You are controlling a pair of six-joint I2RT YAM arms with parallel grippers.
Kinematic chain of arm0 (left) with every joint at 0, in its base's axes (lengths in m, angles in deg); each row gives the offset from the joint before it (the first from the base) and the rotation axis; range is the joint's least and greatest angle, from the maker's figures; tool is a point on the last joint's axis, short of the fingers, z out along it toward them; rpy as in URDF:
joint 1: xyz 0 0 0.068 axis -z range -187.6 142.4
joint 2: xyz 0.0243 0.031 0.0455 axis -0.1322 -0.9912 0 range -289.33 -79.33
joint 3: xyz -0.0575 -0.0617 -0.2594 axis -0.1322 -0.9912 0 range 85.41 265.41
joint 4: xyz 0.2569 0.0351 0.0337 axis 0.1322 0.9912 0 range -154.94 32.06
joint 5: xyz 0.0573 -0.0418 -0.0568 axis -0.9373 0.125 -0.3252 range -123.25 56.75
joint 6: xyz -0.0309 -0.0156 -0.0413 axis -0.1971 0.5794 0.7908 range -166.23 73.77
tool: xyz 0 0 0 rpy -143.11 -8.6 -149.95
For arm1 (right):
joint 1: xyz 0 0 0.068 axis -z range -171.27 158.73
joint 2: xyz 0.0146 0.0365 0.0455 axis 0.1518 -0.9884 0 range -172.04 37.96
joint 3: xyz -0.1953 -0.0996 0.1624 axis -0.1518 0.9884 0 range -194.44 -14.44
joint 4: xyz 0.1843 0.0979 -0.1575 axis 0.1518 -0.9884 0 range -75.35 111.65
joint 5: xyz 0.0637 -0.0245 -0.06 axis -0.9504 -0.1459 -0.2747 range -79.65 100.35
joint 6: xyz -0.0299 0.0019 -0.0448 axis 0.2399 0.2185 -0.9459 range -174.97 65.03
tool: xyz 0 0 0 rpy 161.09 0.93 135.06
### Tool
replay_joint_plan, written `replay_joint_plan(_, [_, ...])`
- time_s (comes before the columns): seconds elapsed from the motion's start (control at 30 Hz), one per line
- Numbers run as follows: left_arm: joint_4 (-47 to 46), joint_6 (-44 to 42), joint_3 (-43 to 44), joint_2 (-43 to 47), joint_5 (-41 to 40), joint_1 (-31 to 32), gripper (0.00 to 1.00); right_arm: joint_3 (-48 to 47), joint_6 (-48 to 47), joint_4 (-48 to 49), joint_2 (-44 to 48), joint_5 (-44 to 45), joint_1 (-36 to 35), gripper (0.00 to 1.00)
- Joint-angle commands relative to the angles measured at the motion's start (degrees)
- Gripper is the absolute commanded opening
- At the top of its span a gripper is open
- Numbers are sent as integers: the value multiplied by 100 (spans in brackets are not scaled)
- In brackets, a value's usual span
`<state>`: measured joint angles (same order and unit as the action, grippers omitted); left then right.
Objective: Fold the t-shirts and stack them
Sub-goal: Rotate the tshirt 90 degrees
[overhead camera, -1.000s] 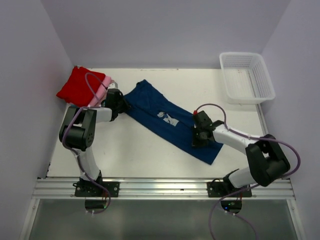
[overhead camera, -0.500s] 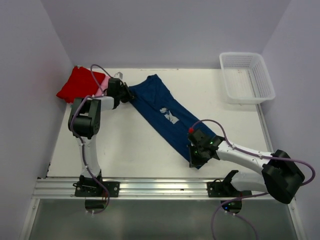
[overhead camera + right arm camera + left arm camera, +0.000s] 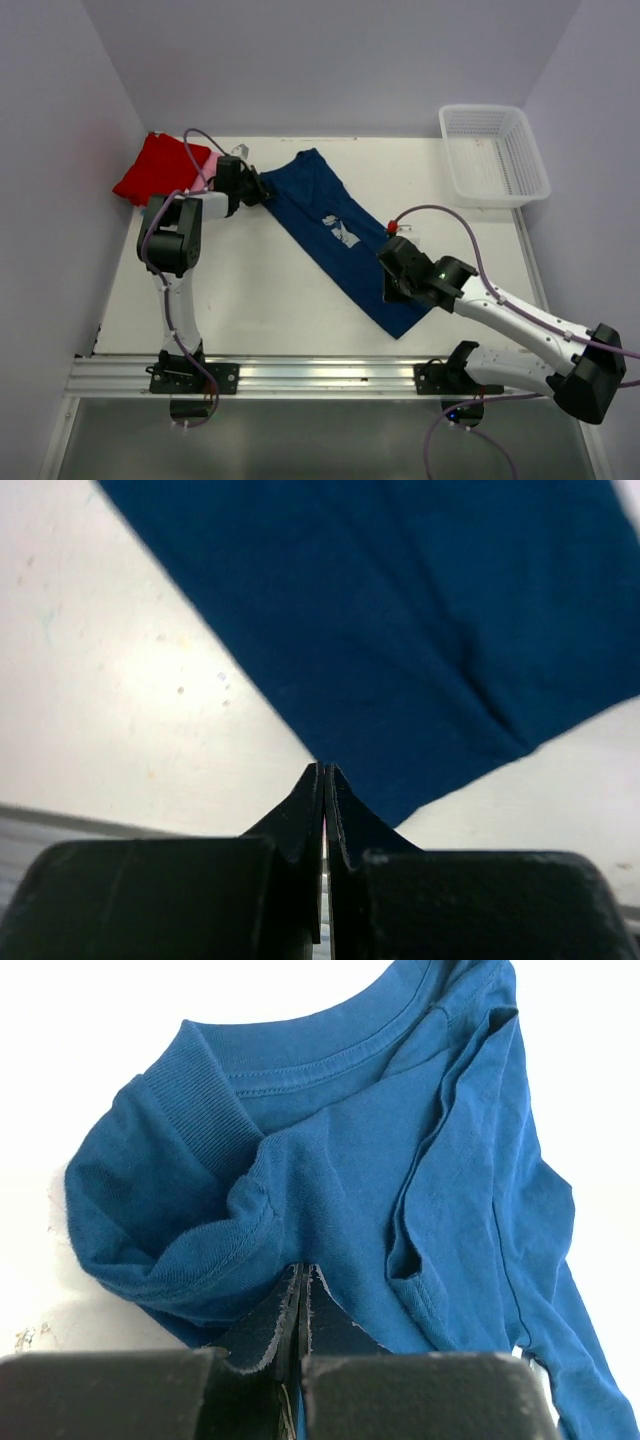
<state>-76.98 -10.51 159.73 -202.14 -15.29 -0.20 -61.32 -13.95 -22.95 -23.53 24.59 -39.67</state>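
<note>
Navy t-shirt [image 3: 335, 235]: laid out in a long diagonal band on the table [image 3: 250, 300], folded lengthwise, pale chest print facing up, collar end at the left gripper [image 3: 256, 188] and hem end under the right gripper [image 3: 392, 285]. Cloth is judged soft, light and limp; it will sag and slide wherever it is not supported, so it is best taken at a seam or ribbed edge and carried at two points at once. In the left wrist view, the fabric is gathered into folds running straight to the tip of the pressed-together jaws, just below the ribbed collar; a pinch on the shoulder cloth is read from this. In the right wrist view, the jaws are seen pressed together, the shirt's long edge meeting their tip and the hem corner just ahead to one side; whether any cloth is caught there cannot be told. A folded red tee [image 3: 155, 168] is noted just behind the left gripper. A white mesh basket [image 3: 495, 155] is noted well beyond the right gripper, apart from the shirt.
</note>
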Motion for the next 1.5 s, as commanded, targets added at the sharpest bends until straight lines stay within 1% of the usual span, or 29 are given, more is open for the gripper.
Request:
replay_joint_plan(0.0, [263,-189,-85,230,15,-28,0,-594,511,-1417,-536,1703,6,0])
replay_joint_plan(0.07, [315,-206,-102,257,-37,-28,0,-630,740,-1569,-784,2055,6,0])
replay_joint_plan(0.13, [368,-241,-146,309,-90,-37,0,-534,952,-1500,-1004,2162,6,0])
replay_joint_plan(0.3, [368,-224,-269,459,-187,-81,0,-165,1040,-912,-1093,2232,155,0])
replay_joint_plan(0.53, [359,-198,-419,512,-222,-133,0,266,777,-173,-1347,1986,480,0])
replay_joint_plan(0.67, [316,-171,-471,521,-214,-151,0,416,566,389,-1838,1741,647,0])
replay_joint_plan(0.77, [307,-162,-454,521,-196,-160,0,451,513,609,-2172,1652,709,0])
replay_joint_plan(0.93, [307,-180,-410,512,-178,-168,0,609,434,909,-2420,1503,753,0])
replay_joint_plan(1.03, [333,-189,-296,398,-47,-195,0,618,320,1014,-2534,1161,753,0])
replay_joint_plan(1.13, [395,-198,-59,196,137,-212,0,679,206,1172,-2508,485,727,0])
replay_joint_plan(1.17, [386,-180,2,143,208,-213,0,723,162,1295,-2490,292,657,0])
replay_joint_plan(1.2, [360,-171,64,30,295,-213,0,776,161,1357,-2473,-84,587,0])
replay_joint_plan(1.3, [194,-40,406,-226,647,-221,0,1039,249,1533,-2429,-674,297,0])
replay_joint_plan(1.47, [105,215,942,-796,1271,-221,0,1233,565,1831,-2227,-1300,-221,0])
